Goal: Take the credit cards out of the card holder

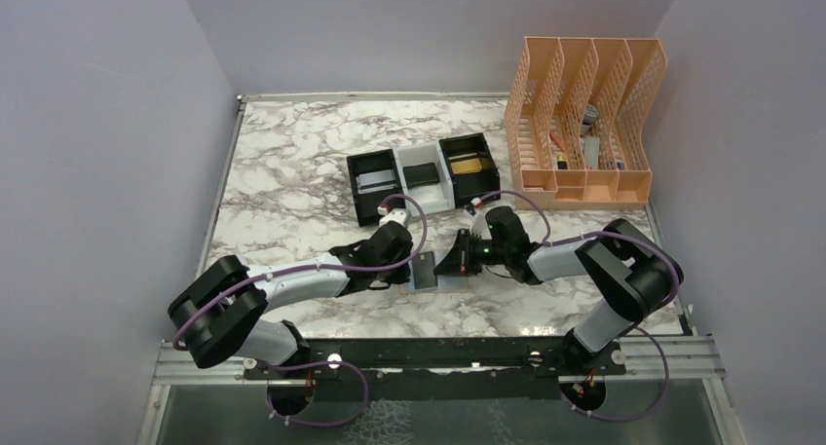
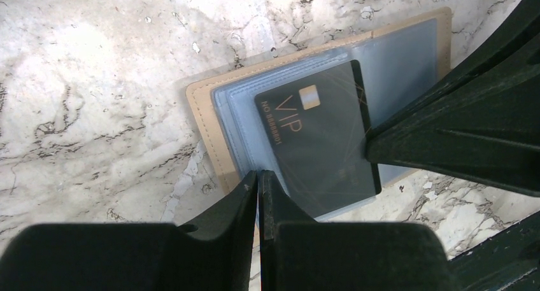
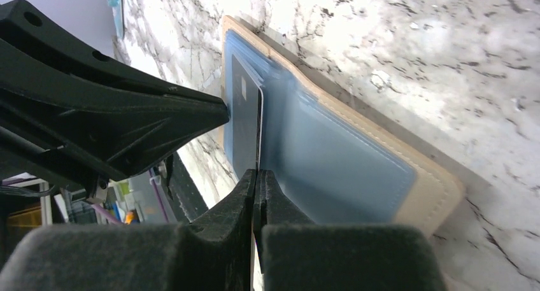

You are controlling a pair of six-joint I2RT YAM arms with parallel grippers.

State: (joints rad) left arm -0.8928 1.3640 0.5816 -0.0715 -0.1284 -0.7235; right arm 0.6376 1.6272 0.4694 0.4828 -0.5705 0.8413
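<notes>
Concerns the dark grey card (image 2: 318, 144) — thin, stiff, light, slick — tucked in a clear pocket of the card holder (image 2: 204, 122), spread flat on the marble surface (image 2: 95, 81). Pinches its bare edge in the clenched right hand (image 3: 258, 176). Probably calls for a flat pull along the soft sleeve. Shows the left hand (image 2: 258, 179) clenched at the holder's near edge.

Tan card holder (image 2: 205, 127) lying open and flat on marble worktop (image 1: 292, 172), bluish clear pockets upward, dark grey VIP card (image 2: 318, 144) with gold chip partly out of one pocket, silvery card (image 1: 375, 180), second dark card (image 1: 422, 173), gold card (image 1: 469, 165) well beyond the card holder
</notes>
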